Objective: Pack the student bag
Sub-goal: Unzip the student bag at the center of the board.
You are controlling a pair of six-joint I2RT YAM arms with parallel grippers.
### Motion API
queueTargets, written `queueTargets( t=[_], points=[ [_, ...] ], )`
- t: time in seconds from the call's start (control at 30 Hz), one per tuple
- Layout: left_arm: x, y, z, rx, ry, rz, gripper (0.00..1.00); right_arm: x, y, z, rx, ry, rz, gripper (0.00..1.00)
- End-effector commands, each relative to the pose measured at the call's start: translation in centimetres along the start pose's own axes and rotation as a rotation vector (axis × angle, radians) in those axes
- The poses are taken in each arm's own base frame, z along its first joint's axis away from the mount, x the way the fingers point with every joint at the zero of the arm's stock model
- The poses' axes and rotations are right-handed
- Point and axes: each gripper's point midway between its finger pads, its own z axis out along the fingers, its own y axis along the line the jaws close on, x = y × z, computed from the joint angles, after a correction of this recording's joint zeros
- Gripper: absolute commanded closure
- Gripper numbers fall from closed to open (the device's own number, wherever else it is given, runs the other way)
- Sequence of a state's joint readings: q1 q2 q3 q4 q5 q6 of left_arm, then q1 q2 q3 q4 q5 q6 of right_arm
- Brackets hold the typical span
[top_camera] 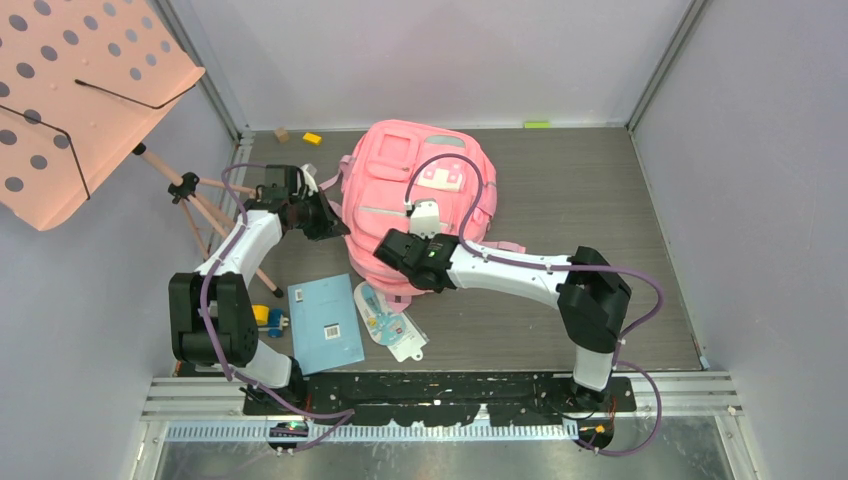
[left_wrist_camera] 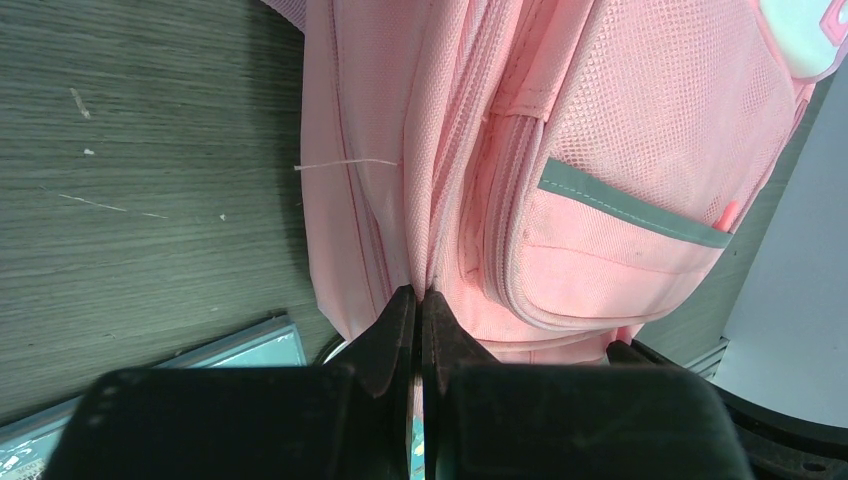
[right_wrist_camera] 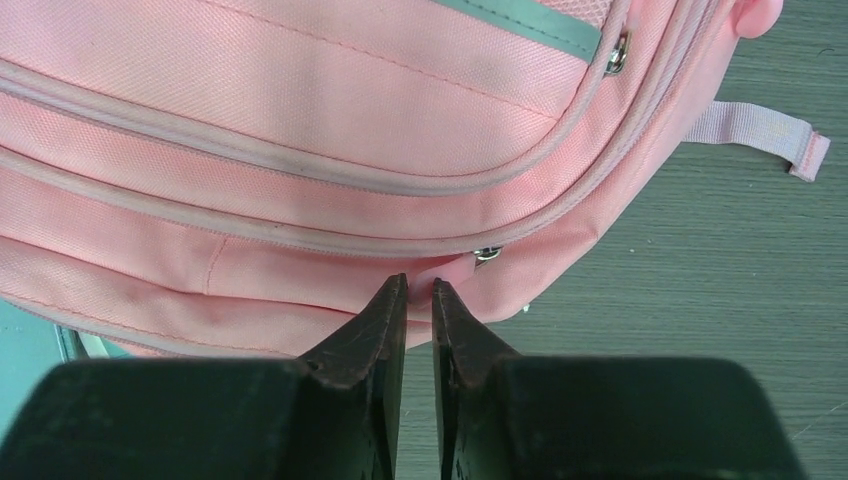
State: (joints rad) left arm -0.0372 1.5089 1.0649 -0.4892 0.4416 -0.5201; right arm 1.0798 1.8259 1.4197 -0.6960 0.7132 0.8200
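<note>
The student bag [top_camera: 385, 180] is a large pink backpack lying flat in the middle of the table. My left gripper [top_camera: 335, 222] is at its left edge. In the left wrist view the jaws [left_wrist_camera: 420, 297] are pressed together on a fold of the bag's pink fabric [left_wrist_camera: 600, 150] beside a zip seam. My right gripper [top_camera: 385, 248] is at the bag's near edge. In the right wrist view its narrow-set jaws [right_wrist_camera: 420, 285] are at a pink zipper pull [right_wrist_camera: 452, 270] hanging from a metal ring on the bag [right_wrist_camera: 300, 100].
A blue book [top_camera: 325, 323] and a white printed pouch [top_camera: 390, 322] lie in front of the bag, with a small yellow object [top_camera: 262, 315] to their left. A salmon perforated music stand [top_camera: 80, 90] on a tripod stands at the far left. Small blocks [top_camera: 312, 139] lie by the back wall.
</note>
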Motion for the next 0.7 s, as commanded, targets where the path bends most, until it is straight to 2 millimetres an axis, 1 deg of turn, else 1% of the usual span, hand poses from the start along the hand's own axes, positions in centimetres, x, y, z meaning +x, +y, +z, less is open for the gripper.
queueTargets(
  t=[0.0, 0.2, 0.33, 0.4, 0.5, 0.67],
  points=[
    [-1.3, -2.3, -1.2, 0.082, -0.059, 0.041, 1.0, -1.4, -1.1, -0.6, 0.045, -0.056, 0.029, 0.81],
    [-1.3, -2.3, -1.2, 0.082, -0.057, 0.041, 1.0, -1.7, -2.4, -1.0, 0.094, -0.083, 0.02, 0.82],
    [-1.3, -2.3, -1.1, 0.083, -0.055, 0.04, 1.0, -1.7, -3.4, -1.2, 0.133, -0.104, -0.002, 0.8],
    [-1.3, -2.2, -1.1, 0.082, -0.054, 0.041, 1.0, -1.6, -3.7, -1.1, 0.144, -0.108, -0.009, 0.77],
    [-1.2, -2.2, -1.0, 0.082, -0.05, 0.038, 1.0, -1.5, -3.7, -1.0, 0.15, -0.112, -0.014, 0.74],
    [-1.2, -2.1, -0.9, 0.08, -0.047, 0.035, 1.0, -1.5, -3.5, -0.6, 0.148, -0.126, -0.022, 0.73]
  ],
)
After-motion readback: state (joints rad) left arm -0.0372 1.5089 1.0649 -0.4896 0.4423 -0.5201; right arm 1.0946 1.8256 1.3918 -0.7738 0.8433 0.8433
